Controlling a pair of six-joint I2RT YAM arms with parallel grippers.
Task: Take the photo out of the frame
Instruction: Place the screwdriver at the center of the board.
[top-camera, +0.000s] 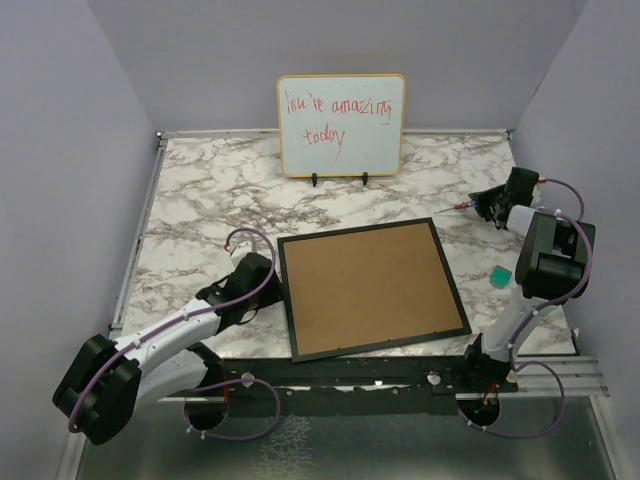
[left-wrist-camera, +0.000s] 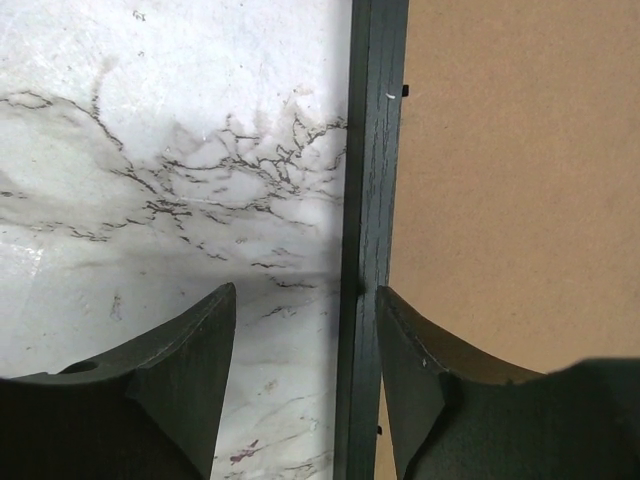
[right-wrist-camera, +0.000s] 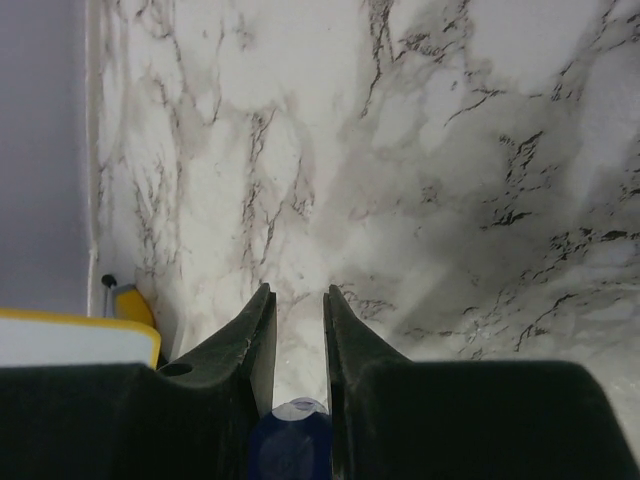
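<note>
Top external view: the frame (top-camera: 380, 345) lies face-down mid-table, its brown back panel (top-camera: 365, 285) up, so the photo is hidden, presumably under that panel. The whiteboard (top-camera: 341, 125) stands at 12 o'clock. The left gripper (top-camera: 272, 288) sits at the frame's 9 o'clock edge, low over the table (top-camera: 200, 200), probably to steady the frame or pry at that side. The right gripper (top-camera: 478, 206) hangs at 2 o'clock, well apart from the frame, with a thin reddish tip (top-camera: 455, 207) poking out toward 9 o'clock. A small green thing (top-camera: 502, 274) lies at 3 o'clock.

Left wrist view: the left gripper (left-wrist-camera: 305, 291) stands wide and holds nothing. Its jaws straddle the frame's black rail (left-wrist-camera: 372, 150), one over bare marble at 9 o'clock and one over the back panel (left-wrist-camera: 510, 180) at 3 o'clock. The rail is not pinched, since a gap shows on the marble side. Two small dark marks where the rail meets the panel may be retaining clips, too small to tell.

Right wrist view: the right gripper (right-wrist-camera: 297, 290) is narrow and looks closed on a blue rounded thing (right-wrist-camera: 290, 435) at 6 o'clock, likely a tool handle. Mostly marble lies ahead. The tool is probably for levering the panel's fasteners, which I judge is the step not yet done.
</note>
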